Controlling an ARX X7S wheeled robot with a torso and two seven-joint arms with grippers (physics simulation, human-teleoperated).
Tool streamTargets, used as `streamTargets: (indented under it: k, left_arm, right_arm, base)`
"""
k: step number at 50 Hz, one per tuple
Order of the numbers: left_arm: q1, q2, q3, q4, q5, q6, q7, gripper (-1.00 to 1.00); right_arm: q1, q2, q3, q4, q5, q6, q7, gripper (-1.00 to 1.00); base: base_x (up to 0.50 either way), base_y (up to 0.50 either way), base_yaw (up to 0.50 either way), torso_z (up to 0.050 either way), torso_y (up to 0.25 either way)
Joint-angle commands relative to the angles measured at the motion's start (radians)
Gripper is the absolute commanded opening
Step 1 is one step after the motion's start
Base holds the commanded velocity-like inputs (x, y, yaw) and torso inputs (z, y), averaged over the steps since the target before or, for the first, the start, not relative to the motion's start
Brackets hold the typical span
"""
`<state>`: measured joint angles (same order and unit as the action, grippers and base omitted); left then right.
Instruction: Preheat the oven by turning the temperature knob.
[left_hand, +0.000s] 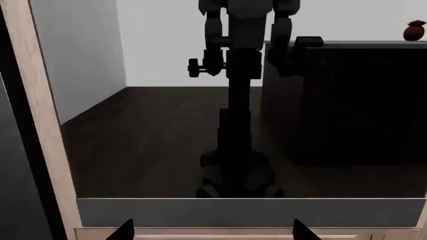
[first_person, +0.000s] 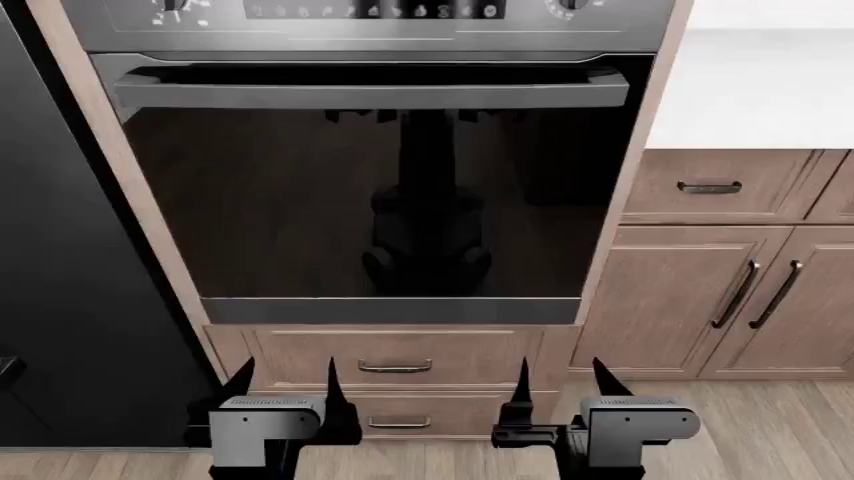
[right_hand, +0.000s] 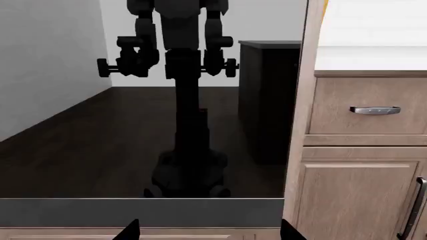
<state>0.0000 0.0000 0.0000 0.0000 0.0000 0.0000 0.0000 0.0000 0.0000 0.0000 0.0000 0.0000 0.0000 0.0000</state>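
Basically both arms sit low and near, well short of the oven. Left gripper has its fingers spread apart, holding nothing; right gripper likewise spread apart and empty. Both hang in front of the wooden drawers under the oven door. Oven fills the upper middle of the head view: dark glass door reflecting the robot, long bar handle across the top, control strip at the far top edge with the clock panel. Two knobs, half cropped: one at far left, one at far right. Cannot tell which is the temperature knob, ring markings too small and cut off. Both well apart from the grippers. Right of the oven: cabinet doors and white countertop. Black panel to the left.
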Motion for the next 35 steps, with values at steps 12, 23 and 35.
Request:
streamTargets:
  k: [12, 23, 35]
  left_arm:
    - [-0.05, -0.047, 0.079, -0.134, -0.012, 0.084, -0.068, 1.0]
    - [-0.085, -0.07, 0.061, 0.136, -0.076, -0.014, -0.097, 1.0]
    - [-0.212, -0.104, 0.015, 0.47, -0.179, -0.186, -0.143, 1.0]
  right_arm:
    - [0.033, 0.047, -0.04, 0.059, -0.016, -0.073, 0.11, 1.0]
    - [0.026, 0.08, -0.017, -0.328, -0.099, 0.032, 0.191, 1.0]
    - [0.109, 0.114, -0.031, -0.747, -0.147, 0.309, 0.151, 1.0]
  base:
    - [0.0, 0.0, 0.0, 0.0, 0.0]
    - [0.0, 0.0, 0.0, 0.0, 0.0]
    - [0.0, 0.0, 0.0, 0.0, 0.0]
